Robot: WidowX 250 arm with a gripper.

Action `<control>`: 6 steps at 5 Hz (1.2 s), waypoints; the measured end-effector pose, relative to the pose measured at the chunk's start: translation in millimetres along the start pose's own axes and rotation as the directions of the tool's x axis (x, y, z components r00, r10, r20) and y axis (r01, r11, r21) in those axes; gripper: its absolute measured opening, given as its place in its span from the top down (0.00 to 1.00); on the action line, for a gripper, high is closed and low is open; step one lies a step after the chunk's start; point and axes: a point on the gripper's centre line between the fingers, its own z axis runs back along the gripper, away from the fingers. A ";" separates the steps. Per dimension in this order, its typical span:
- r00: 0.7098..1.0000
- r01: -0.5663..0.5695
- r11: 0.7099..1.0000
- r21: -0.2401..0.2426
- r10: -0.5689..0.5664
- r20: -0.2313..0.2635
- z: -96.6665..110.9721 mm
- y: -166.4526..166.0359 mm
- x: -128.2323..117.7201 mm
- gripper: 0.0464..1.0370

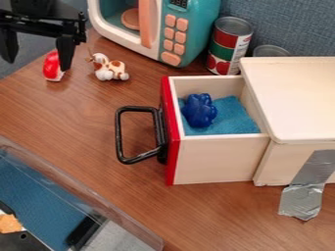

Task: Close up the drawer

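Observation:
The drawer (216, 159) stands pulled out to the left from its cream wooden box (294, 98). It has a red front panel (171, 132) and a black loop handle (120, 135) facing left. Inside it a dark blue toy (199, 110) rests on a light blue cloth (230, 116). My gripper (37, 51) hangs at the upper left, well away from the drawer and handle, with its two fingers spread wide apart and nothing held between them.
A red and white object (52, 67) is just beside the gripper's right finger, with a spotted toy animal (108, 67) to its right. Behind are a teal toy microwave (190, 34) and cans (229, 45). A clear-walled bin (85, 191) occupies the lower left. Silver tape (307, 186) runs down the box's side.

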 end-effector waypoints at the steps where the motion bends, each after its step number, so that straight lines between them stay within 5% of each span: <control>1: 1.000 0.013 1.000 -0.004 -0.013 -0.015 -5.1 -1.3 -3.3 0.04; 3: 0.966 0.247 0.969 -0.022 -0.244 0.082 -30.0 24.4 -13.2 0.04; 4: 0.871 0.488 0.872 -0.049 -0.481 0.102 -44.9 30.4 -22.6 0.04; 5: 0.735 0.677 0.728 -0.111 -0.677 0.041 -64.4 26.8 -29.4 0.04; 6: 0.550 0.831 0.538 -0.142 -0.832 0.070 -67.5 10.1 -27.6 0.04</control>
